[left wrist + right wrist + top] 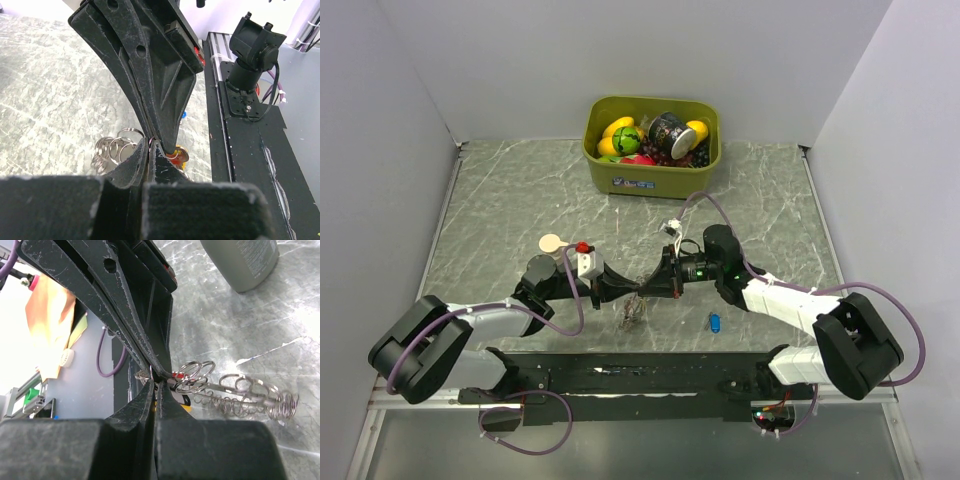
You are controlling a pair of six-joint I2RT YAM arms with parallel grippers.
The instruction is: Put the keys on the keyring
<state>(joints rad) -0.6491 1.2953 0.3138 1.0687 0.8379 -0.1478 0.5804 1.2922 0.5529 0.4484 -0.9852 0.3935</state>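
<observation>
My left jaws and right jaws are both pinched to a slit and meet nose to nose over the middle of the worktop (500,200), closer to its near edge. The keyring (635,312), a tangle of silvery rings and coils, hangs right at that meeting point. Each arm's fingers block the other's view, so I cannot tell which ring either pair nips. The red key (176,375) and the yellow key (185,401) sit in the tangle just under my tips. The blue key (714,322) lies apart on the worktop by my right forearm. A grey bottle with a beige top stands just beyond my left wrist. At the far edge stands the olive bin (600,170) of fruit.
</observation>
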